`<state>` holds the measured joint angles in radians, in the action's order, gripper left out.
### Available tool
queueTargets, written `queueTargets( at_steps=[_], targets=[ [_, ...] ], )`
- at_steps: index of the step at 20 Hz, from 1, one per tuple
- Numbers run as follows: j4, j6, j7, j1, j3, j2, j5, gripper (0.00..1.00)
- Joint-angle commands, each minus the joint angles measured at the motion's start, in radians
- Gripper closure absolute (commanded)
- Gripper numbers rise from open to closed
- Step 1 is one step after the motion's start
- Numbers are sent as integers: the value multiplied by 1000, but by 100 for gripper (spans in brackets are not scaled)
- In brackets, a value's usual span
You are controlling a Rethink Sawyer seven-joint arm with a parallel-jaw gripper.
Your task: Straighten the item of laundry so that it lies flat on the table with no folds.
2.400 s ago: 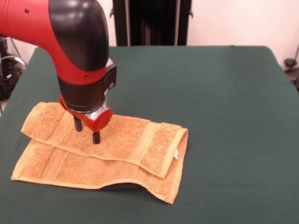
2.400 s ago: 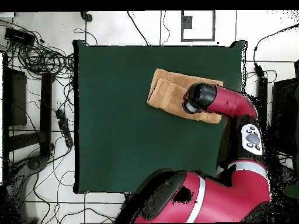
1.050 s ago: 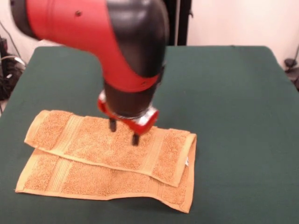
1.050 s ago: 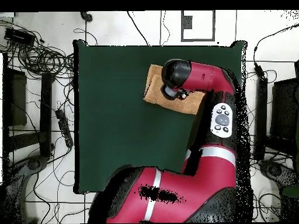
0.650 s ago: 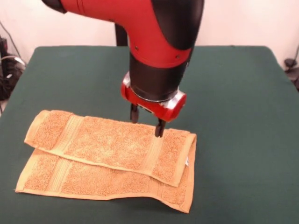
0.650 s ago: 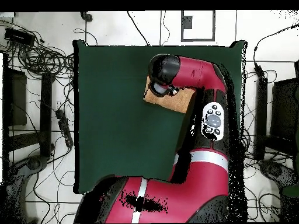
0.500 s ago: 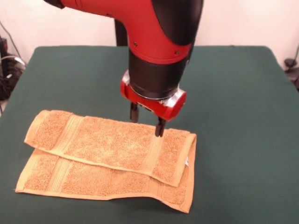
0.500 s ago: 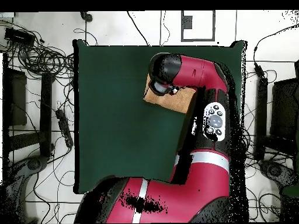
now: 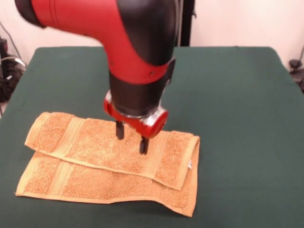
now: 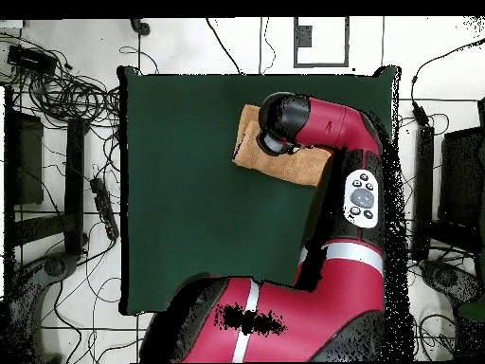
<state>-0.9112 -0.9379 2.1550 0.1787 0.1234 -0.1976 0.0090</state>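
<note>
The orange-tan terry hand towel (image 9: 109, 161) lies folded double on the dark green felt-covered counter (image 9: 237, 95), toward the front view's lower left, its long axis running left to right with a slight downward slant. The upper layer sits offset behind the lower one; the doubled end with the small white tag (image 9: 190, 165) points right. The red-and-black arm's hand (image 9: 131, 138) hangs directly above the upper layer's middle — fingers parted, gripping nothing, tips close to the cloth. The fold's free long edge lies just in front of the hand, toward the camera — the likely place to grip.
</note>
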Motion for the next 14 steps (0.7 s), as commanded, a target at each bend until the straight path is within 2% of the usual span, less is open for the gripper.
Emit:
queueTargets(
  at_steps=[1,8,14],
  targets=[
    [-26,127,158,-11,-73,148,13,0],
    [35,105,236,-57,-28,183,33,0],
    [53,97,247,-68,-15,191,49,0]
  ],
)
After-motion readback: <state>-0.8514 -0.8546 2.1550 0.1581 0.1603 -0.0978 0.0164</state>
